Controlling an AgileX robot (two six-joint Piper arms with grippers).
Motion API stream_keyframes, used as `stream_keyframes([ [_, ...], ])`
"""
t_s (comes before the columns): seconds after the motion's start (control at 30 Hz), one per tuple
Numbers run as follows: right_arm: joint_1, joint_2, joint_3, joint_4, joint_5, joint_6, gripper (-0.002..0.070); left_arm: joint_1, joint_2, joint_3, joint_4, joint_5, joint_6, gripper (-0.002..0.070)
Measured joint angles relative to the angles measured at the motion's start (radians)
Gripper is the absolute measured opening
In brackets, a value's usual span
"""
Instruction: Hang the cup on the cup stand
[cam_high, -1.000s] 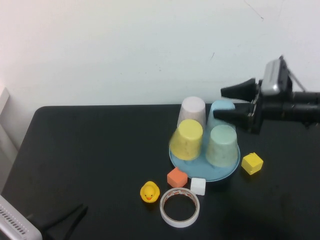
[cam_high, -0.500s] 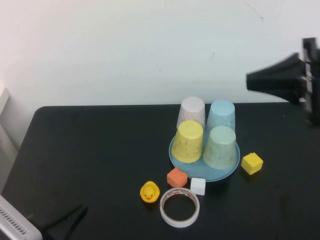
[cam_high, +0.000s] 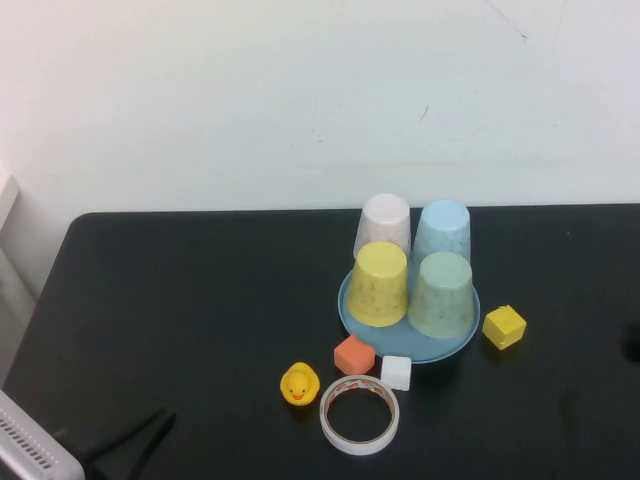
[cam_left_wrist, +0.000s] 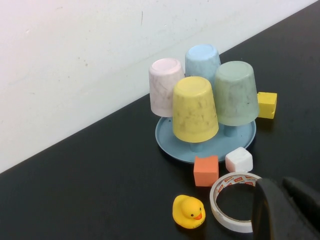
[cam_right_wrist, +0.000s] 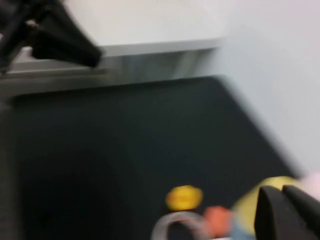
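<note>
Here the left gripper (cam_left_wrist: 287, 210) and right gripper (cam_right_wrist: 285, 210), fingers pressed together, hold nothing.

A black matte table (cam_high: 180, 300) is seen w/ its far edge running along a plain white wall (cam_high: 250, 90), on which a few faint dark marks & a thin hairline scratch are noted toward the upper right. The scene is lit evenly & softly, w/ only weak shadows cast on the tabletop & a dull sheen picked up in places. Beyond the table's left end a pale strip (cam_high: 6, 205) is glimpsed, too cropped to be identified.
</note>
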Motion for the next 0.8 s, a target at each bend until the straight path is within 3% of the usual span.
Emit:
stream_keyframes([
  [0.23,0.000,-0.425,0.128,-0.055,-0.255,0.068,-0.0001,0.000,0.000,0.000,0.000,0.000,0.000,0.0000],
  [0.6,0.000,-0.591,0.344,-0.108,-0.606,0.081,-0.0001,0.000,0.000,0.000,0.000,0.000,0.000,0.0000],
  [0.7,0.000,-0.628,0.414,-0.397,-0.713,0.352,-0.0001,0.000,0.000,0.000,0.000,0.000,0.000,0.0000],
  [0.8,0.000,-0.673,0.483,-0.994,-0.727,0.972,-0.0001,0.000,0.000,0.000,0.000,0.000,0.000,0.0000],
])
